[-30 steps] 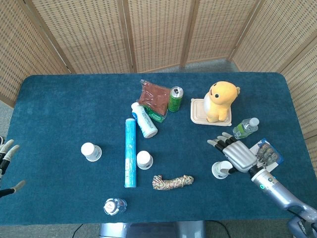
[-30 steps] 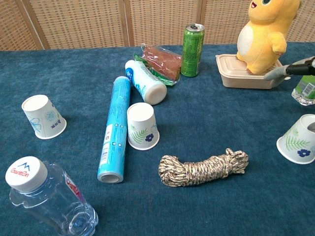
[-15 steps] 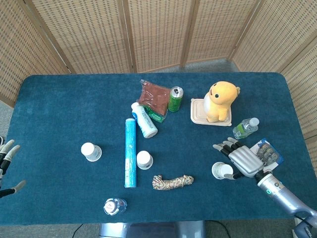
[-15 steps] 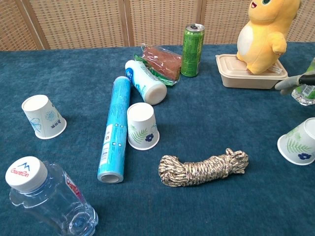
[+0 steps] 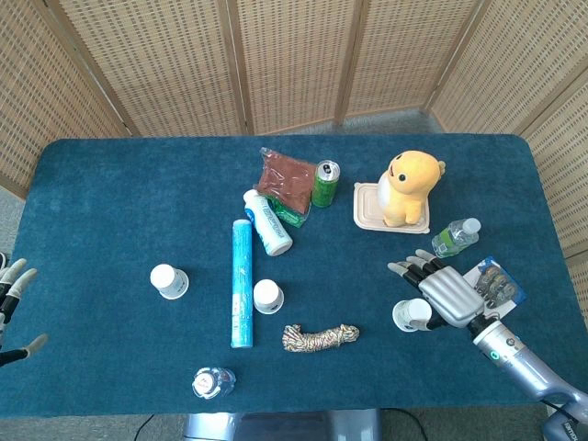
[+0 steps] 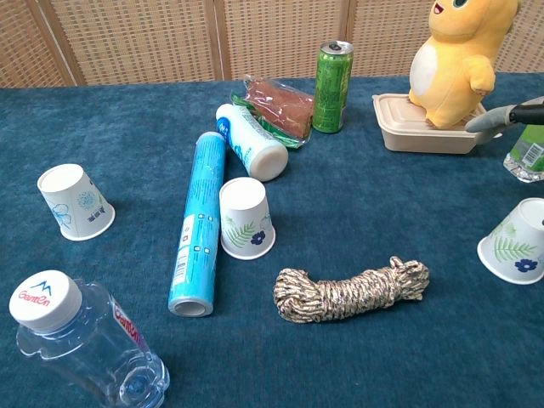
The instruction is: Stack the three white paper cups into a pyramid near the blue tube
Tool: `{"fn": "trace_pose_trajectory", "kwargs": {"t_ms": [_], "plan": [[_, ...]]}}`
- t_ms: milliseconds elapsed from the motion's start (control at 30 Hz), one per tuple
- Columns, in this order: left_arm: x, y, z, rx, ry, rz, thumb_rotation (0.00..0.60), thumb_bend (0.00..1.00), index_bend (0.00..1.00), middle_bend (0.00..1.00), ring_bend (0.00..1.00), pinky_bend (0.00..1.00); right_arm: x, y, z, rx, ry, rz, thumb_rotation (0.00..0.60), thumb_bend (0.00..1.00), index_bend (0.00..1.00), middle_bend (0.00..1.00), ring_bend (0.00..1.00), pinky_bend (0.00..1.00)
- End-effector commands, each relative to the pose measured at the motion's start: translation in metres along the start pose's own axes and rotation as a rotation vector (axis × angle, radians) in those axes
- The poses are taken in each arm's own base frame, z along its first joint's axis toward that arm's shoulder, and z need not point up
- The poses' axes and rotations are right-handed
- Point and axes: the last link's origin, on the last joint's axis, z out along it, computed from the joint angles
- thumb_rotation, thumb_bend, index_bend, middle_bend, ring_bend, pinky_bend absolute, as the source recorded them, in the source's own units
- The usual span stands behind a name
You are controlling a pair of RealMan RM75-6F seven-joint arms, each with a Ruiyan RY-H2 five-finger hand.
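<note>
Three white paper cups stand upside down on the blue tabletop (image 5: 110, 184), none stacked. The middle cup (image 6: 246, 218) sits just right of the blue tube (image 5: 241, 283), which lies lengthwise. The left cup (image 5: 169, 280) stands well apart on the tube's other side. The right cup (image 5: 411, 315) stands near the right edge, with the right hand (image 5: 446, 294) over it, fingers spread; whether it grips the cup cannot be told. The left hand (image 5: 11, 299) shows at the left edge, fingers apart, holding nothing. A rope bundle (image 6: 350, 290) lies between the middle and right cups.
</note>
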Motion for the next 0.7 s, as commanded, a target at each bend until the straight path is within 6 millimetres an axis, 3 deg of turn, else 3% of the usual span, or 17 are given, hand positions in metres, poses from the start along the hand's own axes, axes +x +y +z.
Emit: {"fn": "trace_pose_trajectory", "kwargs": {"t_ms": [33,433,700], "plan": [[0.001,0.000,0.000,0.000,0.002,-0.002,0.600,0.22,0.00,0.00,0.00,0.00,0.000,-0.001,-0.001,0.000,-0.012,-0.003,0.497,0.03,0.09,0.20,0.14,0.13],[0.001,-0.001,-0.001,0.000,0.004,-0.003,0.600,0.22,0.00,0.00,0.00,0.00,-0.017,0.005,-0.007,-0.016,-0.065,-0.038,0.500,0.03,0.09,0.20,0.14,0.13],[0.001,-0.002,-0.001,0.005,0.003,-0.001,0.600,0.22,0.00,0.00,0.00,0.00,-0.036,0.021,-0.006,-0.073,-0.095,-0.025,0.576,0.05,0.10,0.20,0.15,0.13]]}}
